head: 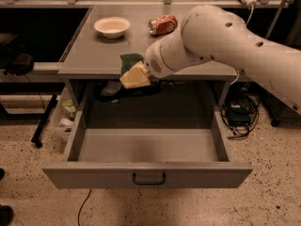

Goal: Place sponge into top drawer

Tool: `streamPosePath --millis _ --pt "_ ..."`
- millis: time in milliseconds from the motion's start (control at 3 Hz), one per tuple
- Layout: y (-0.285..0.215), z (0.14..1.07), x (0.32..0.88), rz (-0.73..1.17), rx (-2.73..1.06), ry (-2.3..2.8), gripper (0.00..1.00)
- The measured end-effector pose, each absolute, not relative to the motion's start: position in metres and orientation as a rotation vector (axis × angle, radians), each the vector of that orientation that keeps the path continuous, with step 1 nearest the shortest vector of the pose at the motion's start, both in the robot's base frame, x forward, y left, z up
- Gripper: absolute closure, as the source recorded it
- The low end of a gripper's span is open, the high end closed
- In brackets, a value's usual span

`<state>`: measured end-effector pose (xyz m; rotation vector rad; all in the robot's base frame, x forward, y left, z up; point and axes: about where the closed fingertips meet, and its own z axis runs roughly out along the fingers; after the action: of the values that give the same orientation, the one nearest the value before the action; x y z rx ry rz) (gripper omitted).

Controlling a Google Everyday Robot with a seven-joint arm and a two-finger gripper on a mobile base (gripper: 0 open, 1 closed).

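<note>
The sponge point(133, 73), dark green, hangs tilted in my gripper point(142, 73) at the table's front edge, above the back of the open top drawer point(146, 146). The gripper is shut on the sponge, and its fingers are plainly visible in front of my white wrist. The grey drawer is pulled fully out, its inside is bare, and its front panel carries a small dark handle point(148, 178).
A white bowl point(112, 26) and a crushed red can point(162, 24) stand at the back of the grey table point(91, 55). My arm covers the table's right side. Cables point(237, 117) lie on the floor at the right, and bottles and clutter point(66, 116) at the left.
</note>
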<state>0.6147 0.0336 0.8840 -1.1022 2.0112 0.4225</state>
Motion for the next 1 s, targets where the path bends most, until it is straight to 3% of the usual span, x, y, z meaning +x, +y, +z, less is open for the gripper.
streamPosePath --millis 1000 --pt "0.07 0.736 0.614 0.498 -1.251 2.257 1.0"
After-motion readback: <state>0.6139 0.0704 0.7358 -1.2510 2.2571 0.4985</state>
